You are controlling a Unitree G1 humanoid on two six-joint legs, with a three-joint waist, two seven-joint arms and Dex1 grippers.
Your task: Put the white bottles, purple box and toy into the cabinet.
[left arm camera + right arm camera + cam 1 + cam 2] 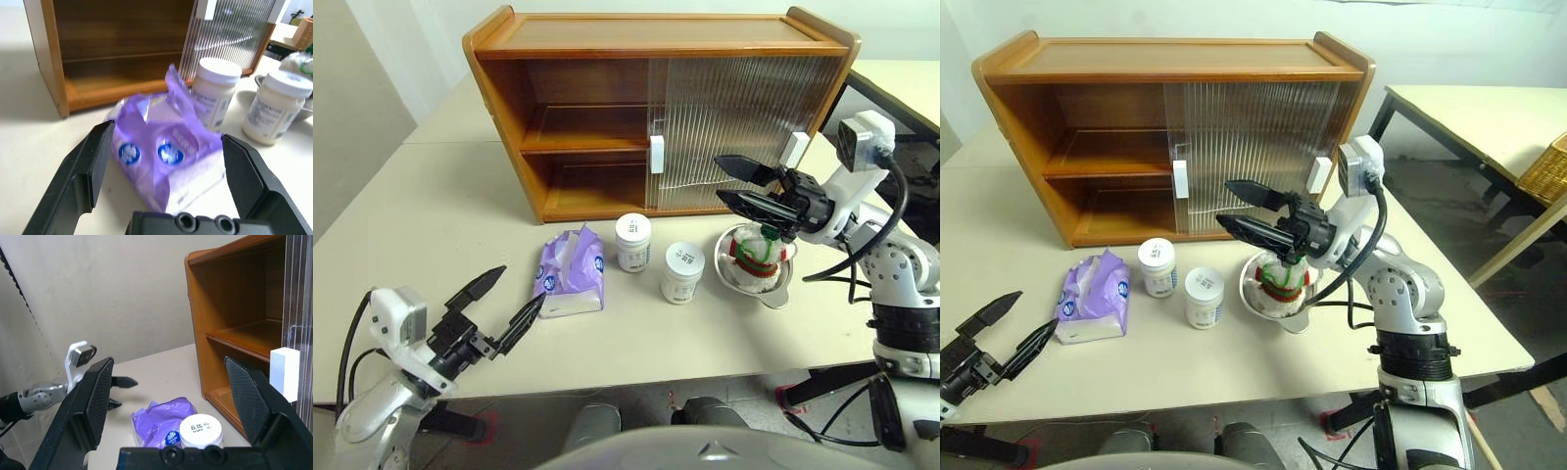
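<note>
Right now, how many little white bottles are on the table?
2: one bottle stands in front of the cabinet, beside the purple box; the other bottle stands beside the metal bowl.

Two white bottles [633, 241] [682, 271] stand upright before the cabinet [656, 108] (its left half open); purple box [572, 272] lies at their nine o'clock, toy [761, 253] at three.

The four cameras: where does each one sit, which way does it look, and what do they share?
Left eye view: head, looking down at the table, cabinet; both arms show.
Right eye view: same, set further right.
Left wrist view: looks along open left gripper at the purple box.
Right wrist view: looks along open right gripper toward the left gripper.
Shared: purple box, white bottles, cabinet.
</note>
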